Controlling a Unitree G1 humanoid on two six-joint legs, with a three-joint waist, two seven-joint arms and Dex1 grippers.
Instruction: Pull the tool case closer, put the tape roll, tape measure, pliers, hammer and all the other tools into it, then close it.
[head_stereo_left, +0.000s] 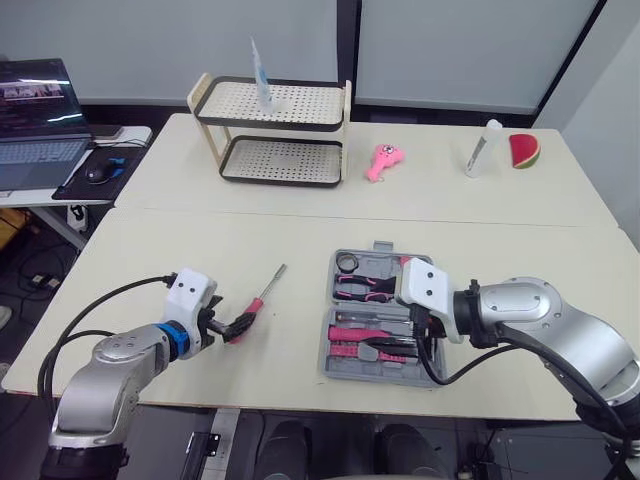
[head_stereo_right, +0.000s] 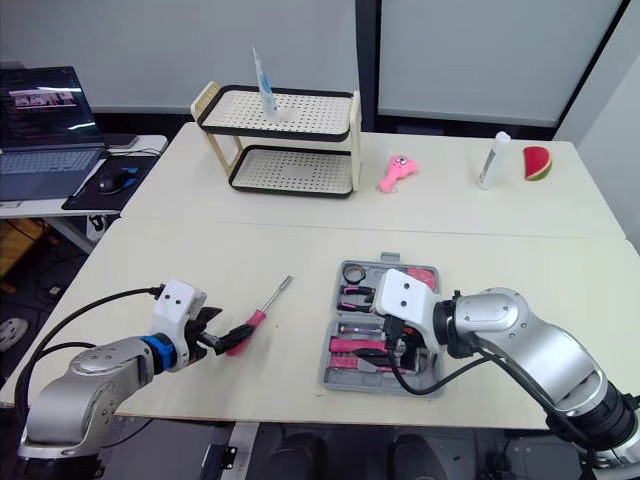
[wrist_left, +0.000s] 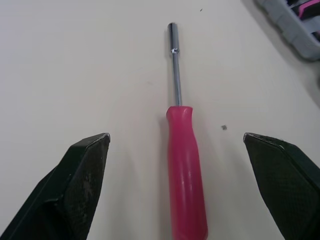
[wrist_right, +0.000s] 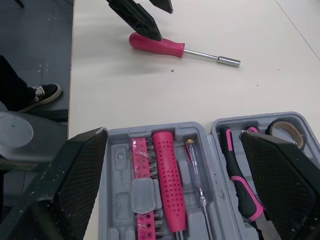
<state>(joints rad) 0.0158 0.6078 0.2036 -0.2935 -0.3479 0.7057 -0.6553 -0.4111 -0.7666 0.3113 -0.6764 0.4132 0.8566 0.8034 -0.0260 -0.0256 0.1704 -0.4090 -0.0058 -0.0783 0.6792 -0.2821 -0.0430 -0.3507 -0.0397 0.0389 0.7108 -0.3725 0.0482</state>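
The left hand (head_stereo_left: 238, 324) sits at the lower left of the head view with its fingers (wrist_left: 82, 170) apart, one on each side of the pink handle of a screwdriver (head_stereo_left: 262, 295) and neither touching it; the screwdriver lies flat on the counter (head_stereo_left: 200, 240), its metal shaft pointing up and to the right towards the tool case (head_stereo_left: 328, 352). The right hand (wrist_right: 173, 132) hovers over that case with its fingers spread wide and nothing between them.

The grey case lies open at the lower centre of the head view. The right wrist view shows its moulded compartments closely: a tape roll (wrist_right: 285, 130) in a corner pocket; pliers (wrist_right: 240, 175) with pink and black grips beside it; in the other half a pink dimpled handle (wrist_right: 167, 180), a slim tester screwdriver (wrist_right: 195, 165) and a pink strip of bits (wrist_right: 142, 165).

The head views take in the far side of the counter: a two-tier rack (head_stereo_left: 280, 130) with a tube (head_stereo_left: 260, 75) standing on its top shelf; a pink toy (head_stereo_left: 383, 160); a white bottle (head_stereo_left: 482, 147); a watermelon slice (head_stereo_left: 524, 150). A laptop (head_stereo_left: 35, 120) sits at the upper left.
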